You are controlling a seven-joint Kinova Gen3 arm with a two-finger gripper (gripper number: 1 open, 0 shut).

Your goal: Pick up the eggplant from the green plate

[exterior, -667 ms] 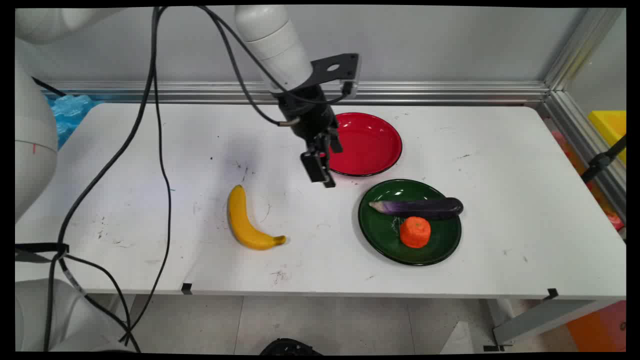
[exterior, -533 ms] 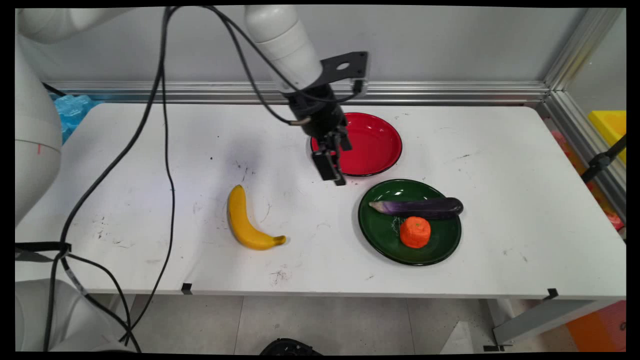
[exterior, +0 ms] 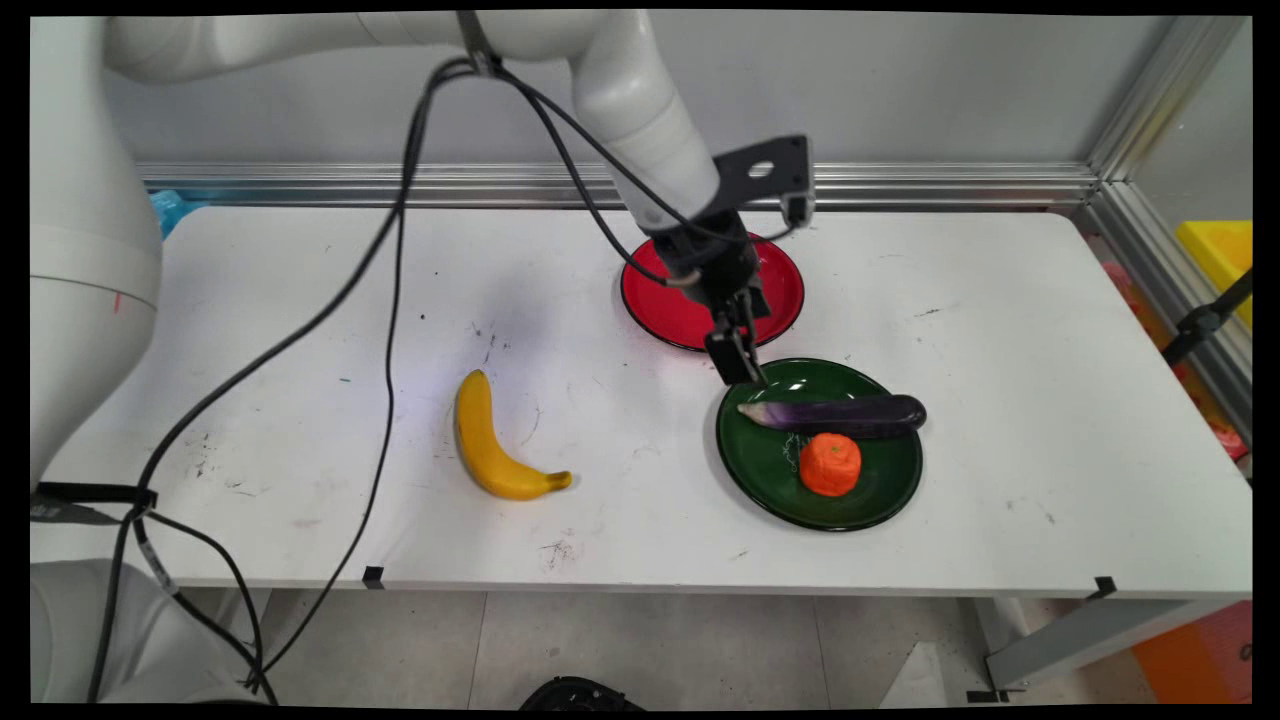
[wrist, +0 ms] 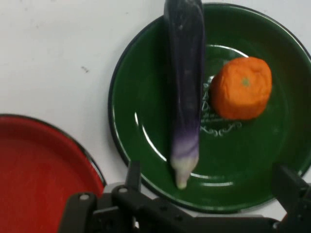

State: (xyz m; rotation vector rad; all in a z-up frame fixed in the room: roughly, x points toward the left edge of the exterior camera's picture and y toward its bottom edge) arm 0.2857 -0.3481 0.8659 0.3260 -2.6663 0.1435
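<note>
Gripper (exterior: 742,372) spread, empty, over eggplant (wrist: 184,82) tip; far end cut off.

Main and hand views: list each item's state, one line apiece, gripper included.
gripper: open, empty, above the green plate's rim by the eggplant's pale tip.
eggplant: lying across the green plate.
orange: on the green plate, beside the eggplant.
green plate: holds both.
red plate: empty.
banana: flat on the table.
</note>
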